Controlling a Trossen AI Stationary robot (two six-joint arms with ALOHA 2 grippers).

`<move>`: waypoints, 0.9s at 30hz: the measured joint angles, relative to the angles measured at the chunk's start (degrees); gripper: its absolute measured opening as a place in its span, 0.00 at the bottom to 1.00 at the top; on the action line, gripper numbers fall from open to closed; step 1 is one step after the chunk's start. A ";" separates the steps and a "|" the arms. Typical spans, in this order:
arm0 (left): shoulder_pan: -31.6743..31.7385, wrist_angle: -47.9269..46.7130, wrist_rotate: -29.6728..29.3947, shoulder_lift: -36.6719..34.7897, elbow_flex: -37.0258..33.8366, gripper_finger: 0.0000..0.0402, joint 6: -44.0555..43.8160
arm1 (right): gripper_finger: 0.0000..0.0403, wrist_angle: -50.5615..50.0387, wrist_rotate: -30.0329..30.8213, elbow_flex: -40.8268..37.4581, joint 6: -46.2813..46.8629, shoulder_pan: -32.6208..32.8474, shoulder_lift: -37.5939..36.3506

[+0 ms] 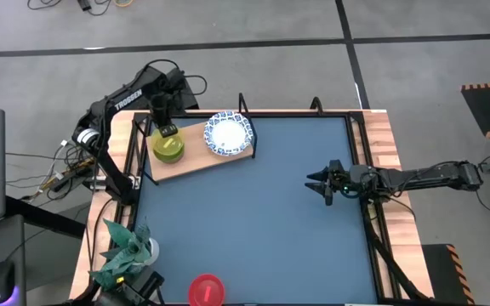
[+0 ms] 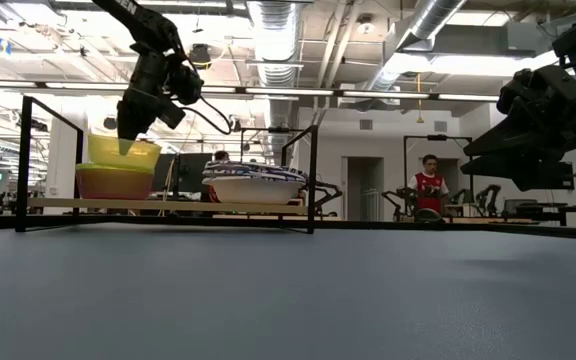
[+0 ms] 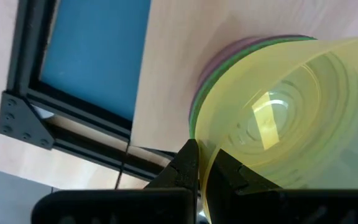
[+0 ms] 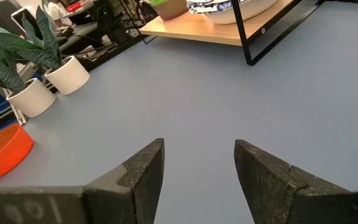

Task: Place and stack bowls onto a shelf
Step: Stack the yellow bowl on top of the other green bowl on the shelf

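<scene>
The yellow bowl (image 3: 284, 118) sits tilted atop the green and purple ones at the shelf's (image 1: 196, 157) left end, its rim pinched by the left gripper (image 3: 202, 167), which should level it before letting go, while the right gripper (image 4: 199, 168) waits spread over the table (image 1: 253, 221).

Yellow bowl (image 1: 167, 146) stacked beside white bowls (image 1: 228, 134) on shelf (image 1: 196, 161).
</scene>
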 joint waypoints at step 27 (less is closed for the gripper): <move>0.00 1.23 0.20 0.00 0.02 0.00 -0.27 | 0.55 0.02 -0.02 0.00 -0.48 -0.01 -0.01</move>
